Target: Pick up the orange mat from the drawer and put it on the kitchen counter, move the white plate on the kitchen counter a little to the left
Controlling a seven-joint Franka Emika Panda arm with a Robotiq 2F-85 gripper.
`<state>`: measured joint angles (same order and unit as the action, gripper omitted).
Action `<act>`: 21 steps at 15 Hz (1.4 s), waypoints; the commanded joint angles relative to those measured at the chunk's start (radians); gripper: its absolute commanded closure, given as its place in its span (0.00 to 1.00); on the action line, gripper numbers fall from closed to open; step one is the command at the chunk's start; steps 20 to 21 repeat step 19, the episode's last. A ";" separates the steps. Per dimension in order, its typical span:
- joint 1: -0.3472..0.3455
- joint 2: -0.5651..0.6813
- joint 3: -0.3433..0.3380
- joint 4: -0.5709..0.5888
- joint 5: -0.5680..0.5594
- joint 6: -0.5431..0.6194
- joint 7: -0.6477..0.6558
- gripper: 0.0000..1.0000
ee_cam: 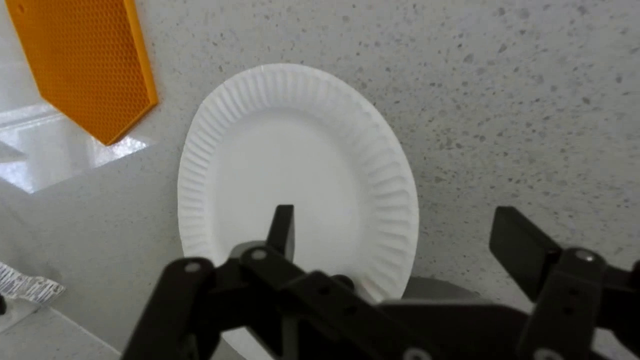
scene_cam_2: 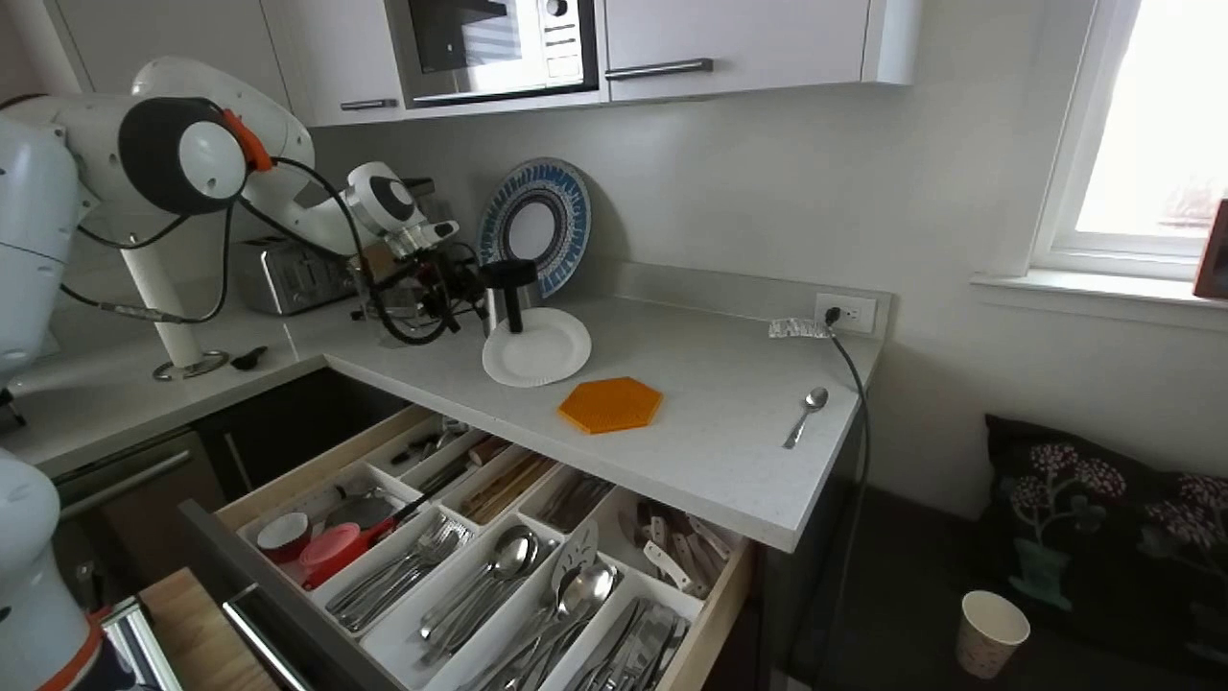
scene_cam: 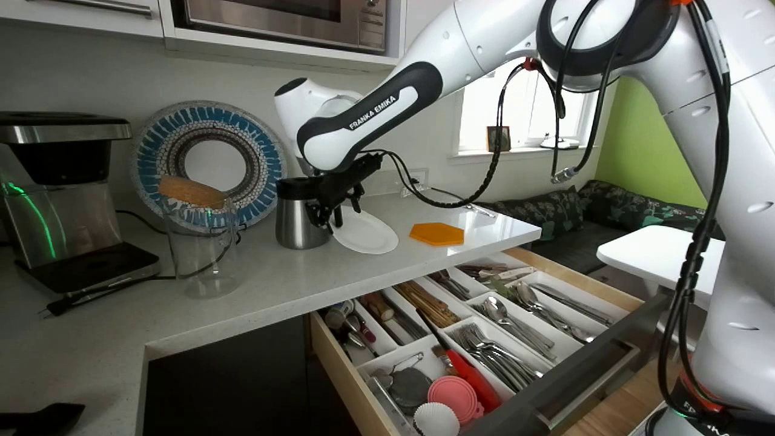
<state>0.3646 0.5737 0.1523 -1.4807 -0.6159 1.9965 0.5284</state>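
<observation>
Nearest in the wrist view were the black fingers (ee_cam: 284,227) of the gripper (ee_cam: 397,231), standing wide apart and holding nothing. Seen from there, one finger hung over the inside of the white paper plate (ee_cam: 290,160) and the other was past its fluted rim, so this rim passed between them; whether either finger touched the plate, I could not tell. The orange hexagonal mat (ee_cam: 90,70) lay on the speckled counter (ee_cam: 500,100), ahead of the fingers and apart from them, nearer to the inner one, so I judged that only the moving of the plate remained. The main danger, in my opinion, was the steel jug (scene_cam: 293,227) just beside the fingers: a wide sideways swing could knock it over. Also, because the paper looked thin, the rim could bend or slip away if the fingers closed on too little of it.
</observation>
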 commanded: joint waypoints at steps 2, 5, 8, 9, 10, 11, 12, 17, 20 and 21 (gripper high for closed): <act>-0.050 -0.128 -0.010 -0.075 0.238 0.013 -0.077 0.00; -0.095 -0.200 -0.013 -0.113 0.369 0.022 -0.127 0.00; -0.145 -0.278 -0.015 -0.170 0.476 0.037 -0.192 0.00; -0.164 -0.307 -0.016 -0.196 0.511 0.050 -0.224 0.00; -0.178 -0.336 -0.016 -0.226 0.541 0.068 -0.250 0.00; -0.193 -0.365 -0.018 -0.256 0.565 0.093 -0.280 0.00; -0.205 -0.394 -0.022 -0.285 0.579 0.115 -0.309 0.00; -0.218 -0.402 -0.034 -0.273 0.563 0.120 -0.339 0.00; -0.220 -0.418 -0.033 -0.293 0.565 0.126 -0.343 0.00; -0.220 -0.418 -0.033 -0.293 0.565 0.126 -0.343 0.00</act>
